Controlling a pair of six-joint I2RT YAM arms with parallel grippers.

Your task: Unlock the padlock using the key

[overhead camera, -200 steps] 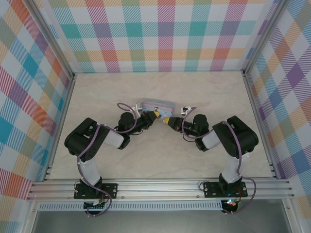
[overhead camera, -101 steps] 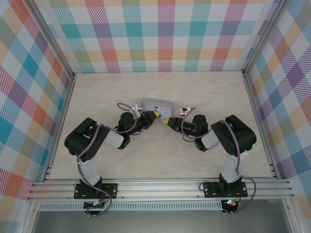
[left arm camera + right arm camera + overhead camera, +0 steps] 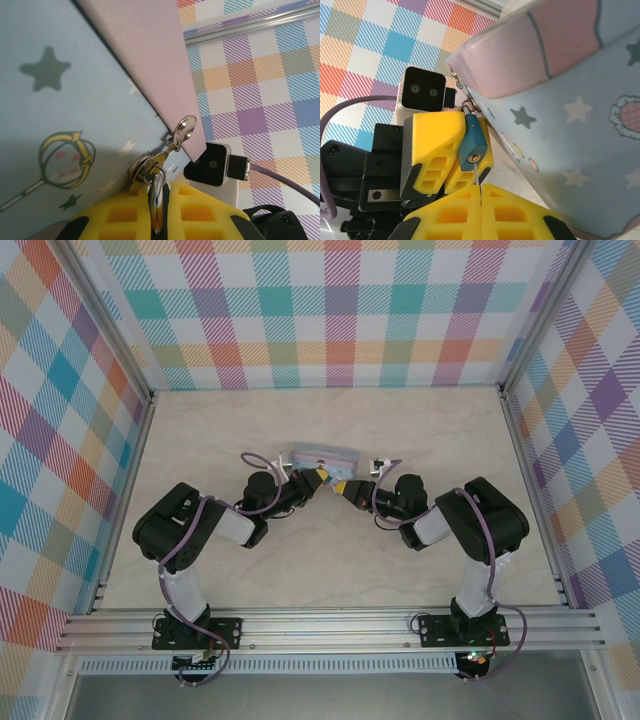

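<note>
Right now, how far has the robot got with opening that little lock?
Done: the left gripper is shut on the blue padlock, and the right gripper pinches the key. In hand: the key's tip meets the keyhole; how deep I cannot tell. Left: turning it and freeing the shackle, which hangs from the clasp of the tin.

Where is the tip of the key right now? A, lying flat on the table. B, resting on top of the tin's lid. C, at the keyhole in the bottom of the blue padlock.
C: the right gripper pinches the thin key, and its tip reaches the keyhole under the blue padlock hanging at the tin.
</note>
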